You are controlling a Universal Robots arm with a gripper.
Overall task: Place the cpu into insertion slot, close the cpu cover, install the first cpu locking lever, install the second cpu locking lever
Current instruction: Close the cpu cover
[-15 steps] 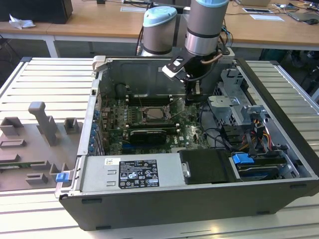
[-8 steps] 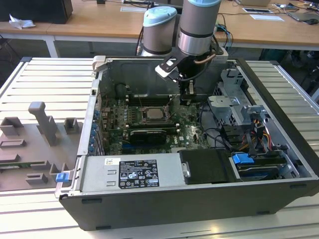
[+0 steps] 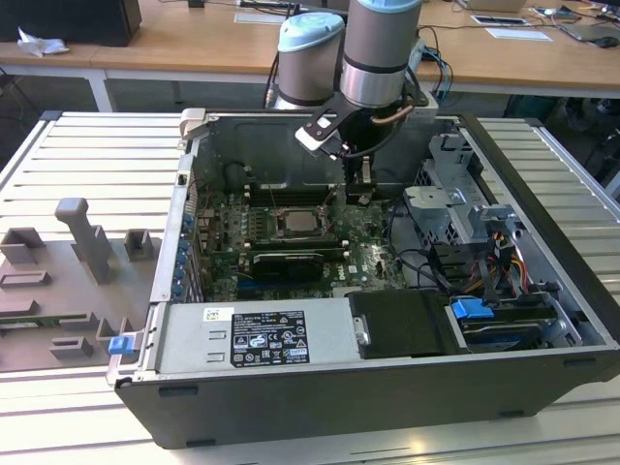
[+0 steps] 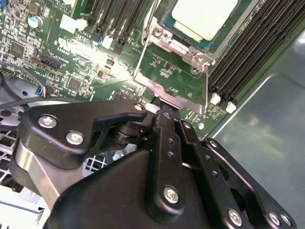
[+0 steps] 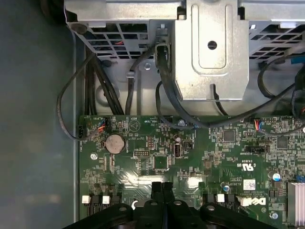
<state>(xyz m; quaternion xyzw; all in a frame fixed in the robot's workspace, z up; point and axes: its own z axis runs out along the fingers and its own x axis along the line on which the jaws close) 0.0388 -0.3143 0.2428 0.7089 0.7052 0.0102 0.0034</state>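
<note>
The cpu (image 4: 205,16), a pale square chip, lies in the insertion slot (image 4: 159,33) on the green board; in the exterior view the cpu (image 3: 294,223) sits mid-case. The cpu cover (image 4: 188,101), a thin silvery frame, stands tilted up off the slot, with green board showing through its window. My gripper (image 4: 159,107) hangs just at the cover's free edge, black fingers (image 5: 157,188) pressed together with nothing between them. In the exterior view the gripper (image 3: 360,194) hovers to the right of the slot, inside the case.
Long black memory slots (image 4: 248,47) flank the socket. A metal drive cage (image 3: 465,208) and cables fill the case's right side, and a power supply (image 3: 262,339) sits along the front. A bracket (image 5: 212,52) and coin battery (image 5: 114,142) lie beyond the fingers. Grey fixtures (image 3: 87,242) stand outside.
</note>
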